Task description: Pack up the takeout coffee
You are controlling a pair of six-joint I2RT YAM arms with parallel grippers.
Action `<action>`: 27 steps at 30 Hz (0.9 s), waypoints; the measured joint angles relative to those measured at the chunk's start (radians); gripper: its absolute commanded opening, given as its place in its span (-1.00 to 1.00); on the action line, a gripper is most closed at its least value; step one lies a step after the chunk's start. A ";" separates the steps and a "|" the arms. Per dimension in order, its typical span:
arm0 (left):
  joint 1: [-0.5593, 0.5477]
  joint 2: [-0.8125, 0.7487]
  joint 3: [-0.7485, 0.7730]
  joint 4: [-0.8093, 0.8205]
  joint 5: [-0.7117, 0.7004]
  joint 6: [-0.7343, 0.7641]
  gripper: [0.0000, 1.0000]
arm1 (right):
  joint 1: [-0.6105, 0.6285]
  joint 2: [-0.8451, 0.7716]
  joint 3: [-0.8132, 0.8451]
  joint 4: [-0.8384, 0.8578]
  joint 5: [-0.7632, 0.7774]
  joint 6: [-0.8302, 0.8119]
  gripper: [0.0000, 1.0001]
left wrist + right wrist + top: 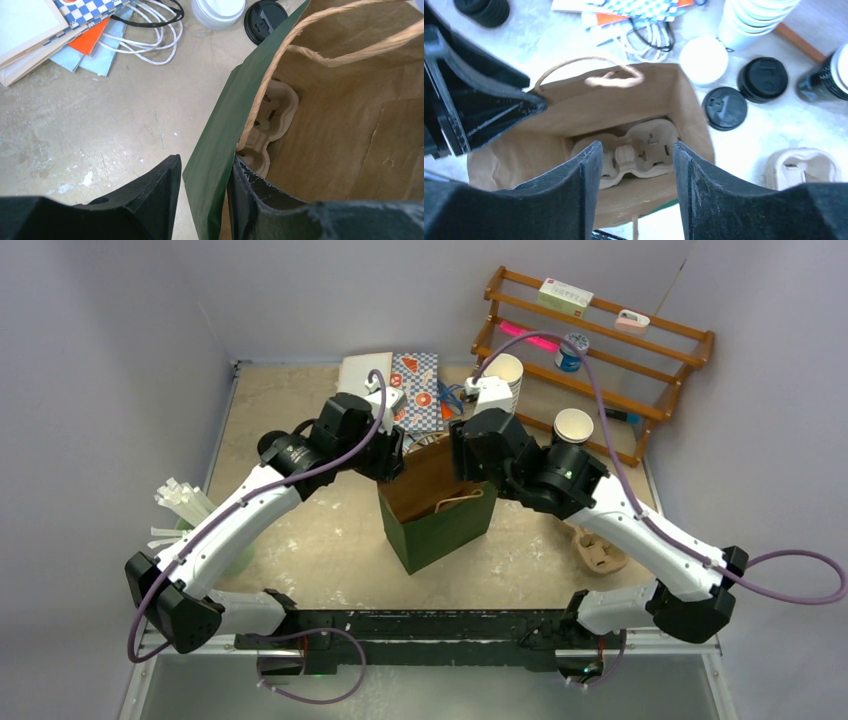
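**kd_bench:** What's crowding the bag right now? Anything blocking the way in?

**me:** My left gripper (205, 167) straddles the left wall of the green paper bag (440, 535). Its fingers are apart, one outside and one inside, with a sliver of desk (100, 125) showing beside the outer one. My right gripper (636, 147) hangs over the mouth, fingers apart, nothing between them. One twisted-paper handle (614, 79) droops across the opening. A pulp cup carrier (651, 142) sits at the bottom.

**kd_bench:** And the coffee?

**me:** The takeout coffee (573, 424) stands on the desk right of the bag, just past my right arm, in front of the wooden rack (706, 348). Between it and the bag lie two black lids (762, 79) and a white lid (703, 60). The stack of white cups (505, 375) is close by. A second carrier (597, 550) lies near my right forearm.
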 measured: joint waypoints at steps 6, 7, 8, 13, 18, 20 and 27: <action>0.000 0.002 0.000 -0.027 0.000 0.005 -0.21 | -0.020 -0.006 0.115 -0.175 0.132 0.152 0.08; 0.000 -0.001 0.000 -0.029 0.001 0.005 -0.21 | -0.026 -0.008 0.117 -0.204 0.145 0.182 0.08; 0.000 -0.005 0.000 -0.030 0.003 0.005 -0.21 | -0.032 -0.010 0.116 -0.236 0.152 0.211 0.09; 0.000 -0.028 0.000 -0.035 0.020 0.005 -0.25 | -0.070 -0.029 0.031 -0.327 0.161 0.351 0.09; 0.000 -0.042 0.000 -0.039 0.035 0.005 -0.33 | -0.093 -0.048 -0.066 -0.328 0.117 0.415 0.08; 0.000 -0.045 0.000 -0.042 0.052 0.005 -0.41 | -0.097 -0.048 -0.079 -0.307 0.087 0.432 0.06; 0.000 -0.053 -0.005 -0.085 0.154 0.002 -0.49 | -0.098 -0.037 -0.061 -0.248 0.034 0.427 -0.16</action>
